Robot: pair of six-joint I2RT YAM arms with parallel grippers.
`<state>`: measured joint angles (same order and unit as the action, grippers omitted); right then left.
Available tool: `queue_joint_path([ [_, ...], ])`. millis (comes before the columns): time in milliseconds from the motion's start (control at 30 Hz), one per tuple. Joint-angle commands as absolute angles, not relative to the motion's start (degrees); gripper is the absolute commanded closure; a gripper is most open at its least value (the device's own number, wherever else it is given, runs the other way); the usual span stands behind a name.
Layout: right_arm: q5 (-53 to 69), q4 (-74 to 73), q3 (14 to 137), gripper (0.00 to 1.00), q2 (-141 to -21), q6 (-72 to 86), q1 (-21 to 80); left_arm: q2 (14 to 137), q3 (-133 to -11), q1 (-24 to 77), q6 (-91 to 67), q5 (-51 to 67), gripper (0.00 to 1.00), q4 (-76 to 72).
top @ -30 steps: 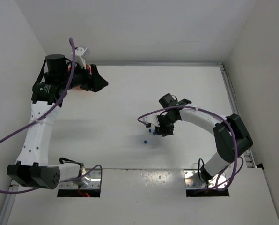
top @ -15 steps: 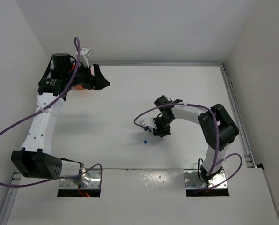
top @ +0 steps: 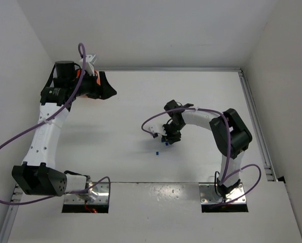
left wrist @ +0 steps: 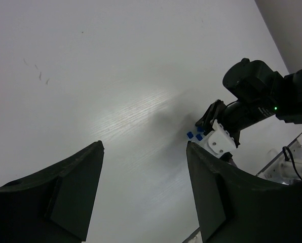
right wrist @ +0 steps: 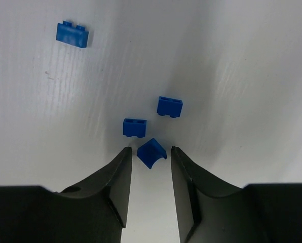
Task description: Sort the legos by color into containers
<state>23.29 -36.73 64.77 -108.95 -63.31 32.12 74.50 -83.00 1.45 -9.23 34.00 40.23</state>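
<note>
white table [top: 141, 101] with white walls around it, and both of my arms reach over it. my right gripper [right wrist: 151, 150] is low over the table near the middle, and its jaws are apart with only a narrow gap. between the fingertips [right wrist: 125, 154] lies a small sloped blue piece [right wrist: 151, 152]. i see a thin gap at each side of it, so it is not clamped. just beyond it, a near blue brick [right wrist: 134, 127] lies close to the piece and a second blue brick [right wrist: 170, 107] lies a little further. a lone blue brick [right wrist: 72, 34] lies well apart from these three. my left gripper [left wrist: 143, 152] is at the far side of the table, above the surface, with its jaws wide apart and nothing between them. from the top view a bit of the orange bowl [top: 80, 74] shows beside my left wrist, mostly hidden, well apart from the blue legos [top: 166, 142]. i cannot tell what is inside it.
</note>
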Motion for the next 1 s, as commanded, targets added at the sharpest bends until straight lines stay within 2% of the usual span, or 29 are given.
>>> queue_joint_path([
  [0,23.2,-35.86,64.69,0.64,-111.18,-66.09,32.52,72.07,-82.88,0.88,-8.61,34.1,0.28,38.67],
  [233,21.88,-35.86,62.58,0.68,-110.57,-67.24,33.05,72.6,-82.36,0.88,-9.14,35.24,0.28,38.14],
  [267,21.88,-35.86,62.58,0.77,-110.57,-67.24,33.05,72.6,-82.35,0.88,-9.14,35.24,0.28,38.14],
  [367,22.58,-35.86,62.58,0.9,-110.04,-67.24,33.05,71.99,-80.08,0.88,-9.92,35.77,0.28,36.92],
  [500,27.75,-36.47,63.36,0.98,-106.1,-60.66,33.05,68.91,-72.0,0.88,-14.41,36.3,0.31,32.44],
  [767,44.01,-30.16,65.65,1.0,-91.69,-38.72,32.43,62.23,-52.94,0.88,-25.12,48.32,0.38,19.02],
  [967,55.53,-23.3,71.36,1.0,-92.2,-23.14,31.9,62.23,-47.03,0.88,-34.78,56.41,0.38,9.35],
])
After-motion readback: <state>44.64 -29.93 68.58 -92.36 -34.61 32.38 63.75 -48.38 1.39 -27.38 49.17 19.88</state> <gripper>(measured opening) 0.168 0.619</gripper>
